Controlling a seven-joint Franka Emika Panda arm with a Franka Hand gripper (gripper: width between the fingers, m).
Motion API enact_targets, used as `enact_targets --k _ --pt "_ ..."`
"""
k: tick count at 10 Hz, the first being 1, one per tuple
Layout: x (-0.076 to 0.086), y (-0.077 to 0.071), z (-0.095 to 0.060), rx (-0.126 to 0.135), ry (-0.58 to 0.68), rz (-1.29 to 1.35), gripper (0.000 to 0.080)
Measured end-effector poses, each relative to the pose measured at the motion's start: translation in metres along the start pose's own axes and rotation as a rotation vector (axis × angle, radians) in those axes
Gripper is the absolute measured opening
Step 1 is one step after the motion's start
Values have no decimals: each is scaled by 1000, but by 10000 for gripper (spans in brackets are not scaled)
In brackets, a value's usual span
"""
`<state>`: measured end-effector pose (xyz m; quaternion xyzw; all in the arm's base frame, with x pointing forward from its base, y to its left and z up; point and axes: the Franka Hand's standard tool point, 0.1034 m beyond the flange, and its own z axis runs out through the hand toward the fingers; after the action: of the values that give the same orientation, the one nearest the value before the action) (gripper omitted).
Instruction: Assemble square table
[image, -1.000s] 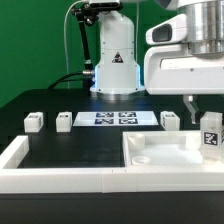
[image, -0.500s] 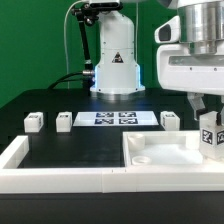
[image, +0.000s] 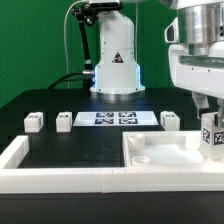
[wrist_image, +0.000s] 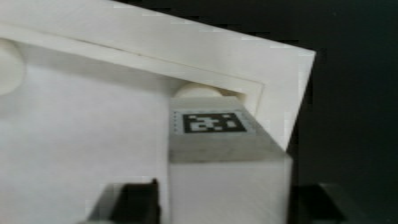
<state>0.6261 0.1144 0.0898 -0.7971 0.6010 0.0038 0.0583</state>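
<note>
The square table's white slab (image: 160, 150) lies at the exterior view's right, inside the rail's corner. My gripper (image: 208, 118) hangs over the slab's right edge, shut on a white tagged leg (image: 212, 136) that points down. In the wrist view the leg (wrist_image: 214, 130) runs out from between the two dark fingers (wrist_image: 134, 200), and its far end sits by a rounded corner recess of the slab (wrist_image: 107, 100). Whether the leg touches the slab I cannot tell. Three more legs (image: 33, 121), (image: 64, 120), (image: 170, 119) lie on the black surface.
The marker board (image: 118, 118) lies flat at the middle back, in front of the arm's white base (image: 116, 70). A long white rail (image: 60, 172) borders the front of the black surface and turns up at the left (image: 12, 150).
My gripper has turned with the leg still in it, and stays over the slab's right edge. The loose legs have not moved.
</note>
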Motion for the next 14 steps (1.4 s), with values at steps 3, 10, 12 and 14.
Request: enact_targets --k 3,10,12,14 --pt "-2 -3 0 14 0 -221 622" --pt "-6 -8 7 10 -3 -966 648" --pt "-7 -8 8 5 -10 -1147 648" --pt "-4 -9 8 1 -15 -1310 648"
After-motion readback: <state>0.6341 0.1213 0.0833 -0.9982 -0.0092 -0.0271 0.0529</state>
